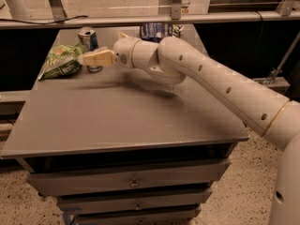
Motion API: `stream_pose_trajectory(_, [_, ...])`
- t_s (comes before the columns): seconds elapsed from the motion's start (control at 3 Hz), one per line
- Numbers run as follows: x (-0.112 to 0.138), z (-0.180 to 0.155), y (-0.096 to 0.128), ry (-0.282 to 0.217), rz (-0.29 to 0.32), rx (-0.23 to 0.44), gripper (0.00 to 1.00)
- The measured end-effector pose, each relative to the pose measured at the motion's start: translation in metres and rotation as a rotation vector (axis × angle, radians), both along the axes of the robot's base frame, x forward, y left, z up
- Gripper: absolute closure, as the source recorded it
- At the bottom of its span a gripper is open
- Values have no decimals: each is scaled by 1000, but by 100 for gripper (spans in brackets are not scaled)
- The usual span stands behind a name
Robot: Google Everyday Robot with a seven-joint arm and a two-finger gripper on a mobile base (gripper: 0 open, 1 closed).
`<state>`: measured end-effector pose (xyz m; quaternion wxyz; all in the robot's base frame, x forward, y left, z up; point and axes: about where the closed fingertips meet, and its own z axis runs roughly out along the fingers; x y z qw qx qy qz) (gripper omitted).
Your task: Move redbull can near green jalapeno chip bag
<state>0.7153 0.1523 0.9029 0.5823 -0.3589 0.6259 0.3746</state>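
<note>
We see the silver-topped redbull can upright at upper left, just beside the crumpled green jalapeno chip bag, with the gripper across its front.

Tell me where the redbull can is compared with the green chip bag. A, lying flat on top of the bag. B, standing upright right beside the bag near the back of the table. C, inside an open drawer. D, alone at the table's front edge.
B: the redbull can stands upright next to the green jalapeno chip bag near the back of the table, with the gripper in front of it.
</note>
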Motion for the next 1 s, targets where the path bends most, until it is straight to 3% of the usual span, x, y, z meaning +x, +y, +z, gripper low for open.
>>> stream_pose_trajectory(0.33, [-11,8,-63,-38,-34,-47,0])
stream_pose_trajectory(0.67, [-29,28,-152,-93,-75,-110,0])
stream_pose_trajectory(1.0, [-34,26,-152,-87,-58,-109,0])
